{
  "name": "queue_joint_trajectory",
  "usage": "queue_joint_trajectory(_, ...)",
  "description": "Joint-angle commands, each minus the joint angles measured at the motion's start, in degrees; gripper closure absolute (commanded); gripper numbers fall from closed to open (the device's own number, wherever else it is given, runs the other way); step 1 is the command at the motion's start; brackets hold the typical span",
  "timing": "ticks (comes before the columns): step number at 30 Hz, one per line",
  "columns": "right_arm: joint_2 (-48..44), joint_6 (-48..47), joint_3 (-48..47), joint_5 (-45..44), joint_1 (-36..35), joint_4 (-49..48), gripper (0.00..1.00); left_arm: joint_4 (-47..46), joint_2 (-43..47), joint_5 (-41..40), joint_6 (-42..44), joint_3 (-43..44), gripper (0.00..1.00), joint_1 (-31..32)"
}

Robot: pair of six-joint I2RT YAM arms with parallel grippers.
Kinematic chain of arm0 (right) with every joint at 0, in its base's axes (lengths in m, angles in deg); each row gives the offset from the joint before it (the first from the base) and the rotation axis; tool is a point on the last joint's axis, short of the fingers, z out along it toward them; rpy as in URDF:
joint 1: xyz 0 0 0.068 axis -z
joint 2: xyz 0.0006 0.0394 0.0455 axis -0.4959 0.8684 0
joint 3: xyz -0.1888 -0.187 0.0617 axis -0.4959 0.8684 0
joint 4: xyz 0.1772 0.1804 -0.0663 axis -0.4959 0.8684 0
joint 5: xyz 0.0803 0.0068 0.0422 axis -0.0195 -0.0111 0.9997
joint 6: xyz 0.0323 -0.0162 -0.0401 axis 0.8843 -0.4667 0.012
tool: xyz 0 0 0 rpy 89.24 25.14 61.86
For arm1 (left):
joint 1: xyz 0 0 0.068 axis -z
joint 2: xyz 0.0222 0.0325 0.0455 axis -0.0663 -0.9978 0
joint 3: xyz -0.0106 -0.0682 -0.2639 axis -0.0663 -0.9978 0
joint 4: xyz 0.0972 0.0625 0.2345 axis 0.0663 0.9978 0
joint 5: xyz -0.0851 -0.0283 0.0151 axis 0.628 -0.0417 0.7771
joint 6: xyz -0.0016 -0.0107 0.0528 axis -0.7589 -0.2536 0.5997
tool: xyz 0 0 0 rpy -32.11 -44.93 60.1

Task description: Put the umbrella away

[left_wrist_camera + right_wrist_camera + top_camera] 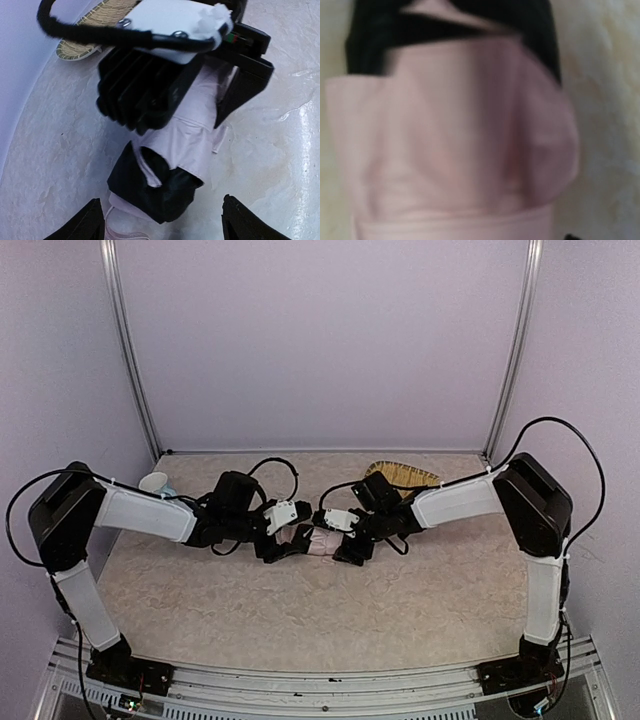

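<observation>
The folded umbrella (313, 540) lies at the middle of the table between both grippers, pale pink with black lining showing (160, 185). My left gripper (283, 547) is open; its fingertips (92, 222) stand wide apart on either side of the umbrella's near end, not touching it. My right gripper (347, 546) is closing around the umbrella's other end; in the left wrist view one of its black fingers (242, 82) presses against the pink fabric. In the right wrist view the pink canopy (455, 135) fills the frame, blurred, and hides the fingers.
A woven bamboo tray (402, 475) lies at the back right behind the right arm and also shows in the left wrist view (82, 37). A small white cup (154, 482) stands at the back left. Walls and metal posts close in the table.
</observation>
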Motion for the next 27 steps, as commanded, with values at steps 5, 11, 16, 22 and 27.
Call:
queue_joint_trajectory(5,3.48,-1.37,-5.22,3.41,0.44,11.42,0.53,1.95,1.17,-5.17,14.63,-0.63,0.20,4.08)
queue_joint_trajectory(11,0.30,0.13,-6.23,19.51,1.88,19.65,0.62,5.42,2.25,-2.55,18.43,0.02,0.17,4.79)
queue_joint_trajectory(16,-1.02,-0.06,-6.11,34.88,2.99,25.80,0.62,8.82,1.04,-2.78,18.50,0.87,0.16,7.60)
queue_joint_trajectory(22,0.04,-1.08,-6.21,43.65,3.15,29.19,0.55,12.25,-1.22,5.02,15.63,2.75,0.17,10.03)
queue_joint_trajectory(27,0.61,2.60,-6.19,44.97,4.98,25.62,0.42,21.87,-5.56,11.07,13.09,8.05,0.34,8.39)
